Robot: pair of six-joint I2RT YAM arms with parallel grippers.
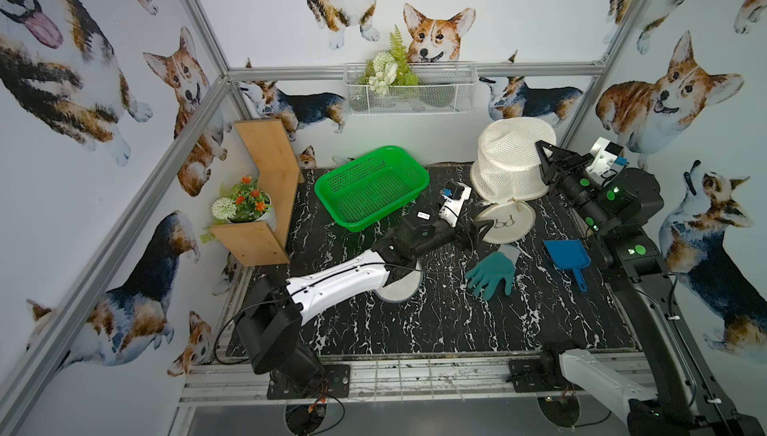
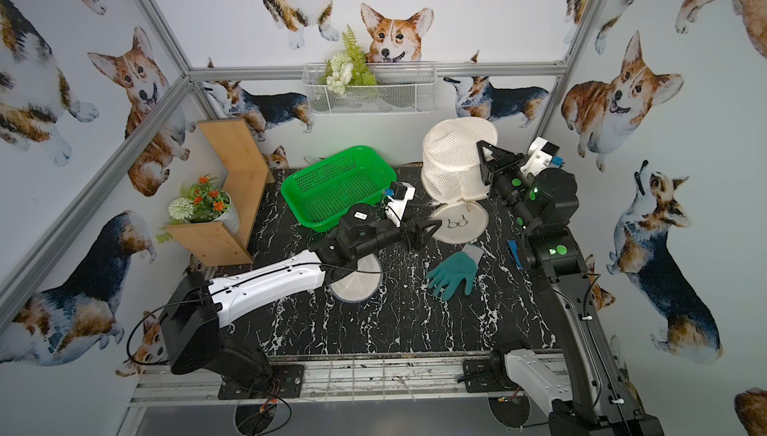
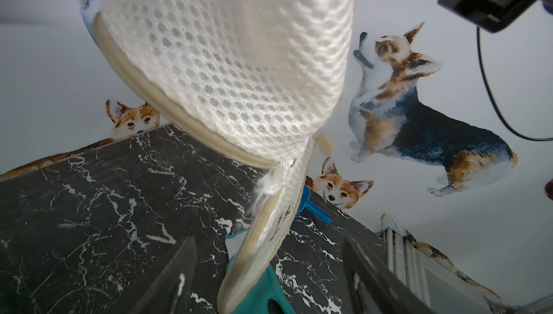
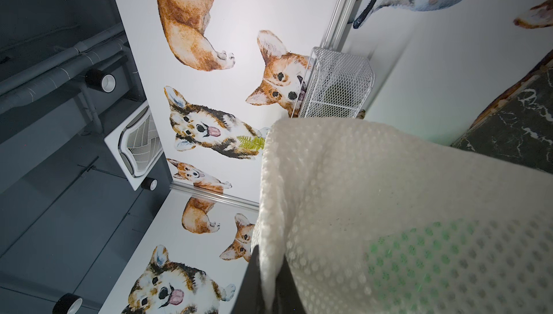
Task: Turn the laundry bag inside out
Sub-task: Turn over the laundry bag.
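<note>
The laundry bag (image 1: pixel 512 160) (image 2: pixel 456 160) is a white mesh cylinder held upright above the back right of the table. Its round flap (image 1: pixel 504 222) (image 2: pixel 458 222), printed with a pair of glasses, hangs down clear of the table. My right gripper (image 1: pixel 541 151) (image 2: pixel 481 151) is shut on a fold of the bag's side wall, which the right wrist view shows pinched between the fingers (image 4: pixel 270 267). My left gripper (image 1: pixel 481 230) (image 2: pixel 431 228) stands open at the flap's near left edge. In the left wrist view the flap's rim (image 3: pixel 269 243) runs between the spread fingers (image 3: pixel 176 279), touching neither.
A teal glove (image 1: pixel 492 274) lies just in front of the flap, with a blue dustpan (image 1: pixel 566 255) to its right. A green basket (image 1: pixel 371 189) sits at the back middle. A round mesh pad (image 1: pixel 400 288) lies under the left arm. A wooden shelf with a flower pot (image 1: pixel 249 205) stands on the left.
</note>
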